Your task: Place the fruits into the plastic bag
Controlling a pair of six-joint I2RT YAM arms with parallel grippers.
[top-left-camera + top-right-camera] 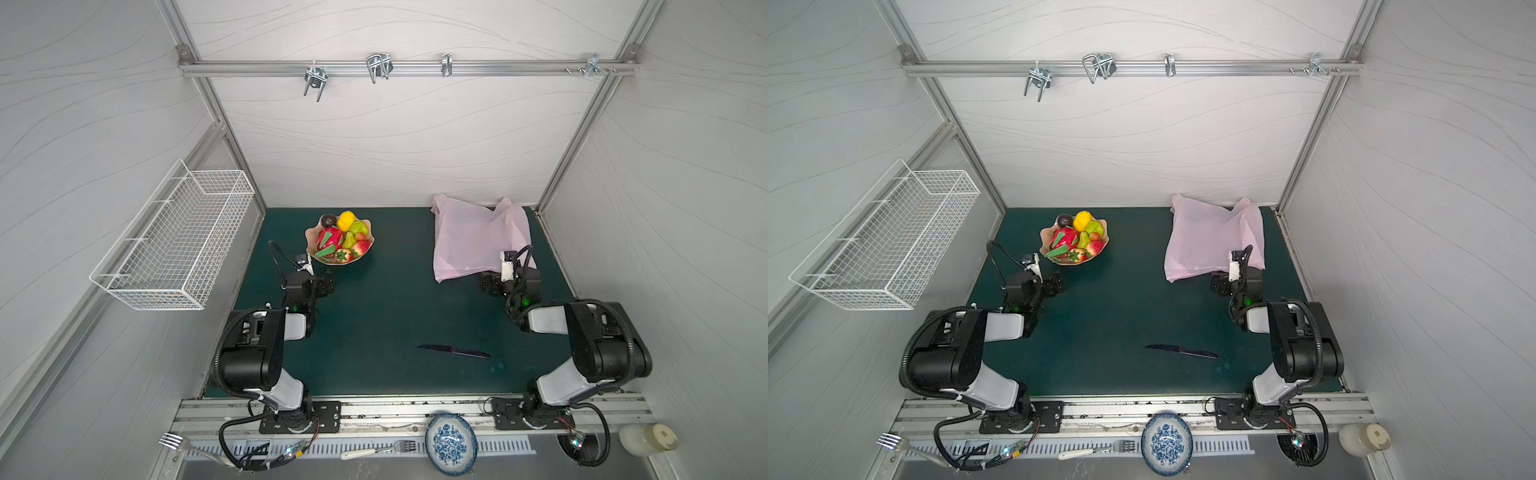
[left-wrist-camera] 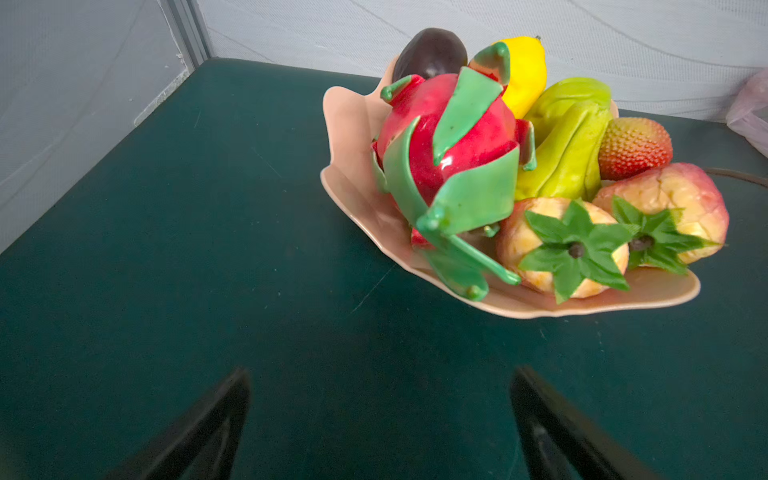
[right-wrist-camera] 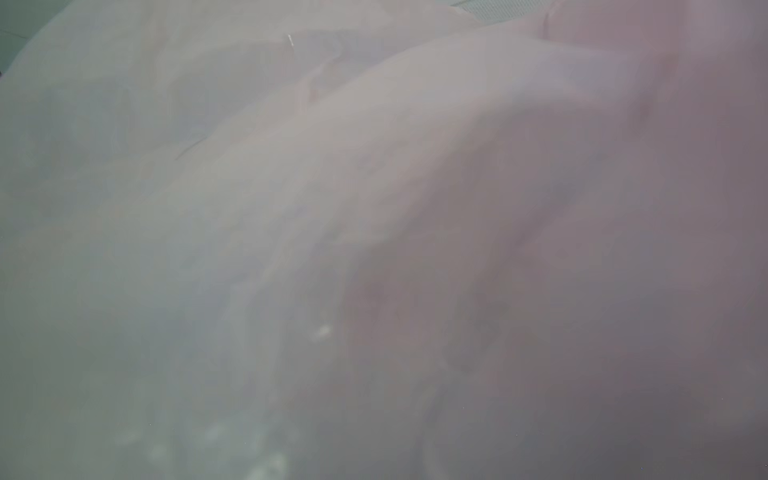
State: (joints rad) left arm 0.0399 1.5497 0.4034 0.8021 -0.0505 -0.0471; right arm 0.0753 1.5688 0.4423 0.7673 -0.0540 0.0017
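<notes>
The dark green mat (image 1: 382, 316) carries everything I am working with. The plastic bag (image 1: 473, 241) lies flat at the back right, well apart from the bowl. Its long axis runs from the back wall toward my arms, with both handles pointing at the wall and the closed bottom edge facing the near side. It is thin, pale pink and wrinkled, and it fills the right wrist view as a blurred haze.

The peach scalloped bowl (image 2: 349, 124) stands at the back left, piled with the fruits (image 1: 341, 239). The dragon fruit (image 2: 453, 141) lies on its side, red with green scales, next to the yellow lemon (image 2: 525, 70) and a dark brown round one (image 2: 430, 52).

The right gripper (image 1: 486, 280) sits at the bag's near edge with its jaws spread wide. Its tips are hidden, so I cannot tell whether they touch the bag. The left gripper (image 2: 380, 382) hovers just short of the bowl, spread and empty.
</notes>
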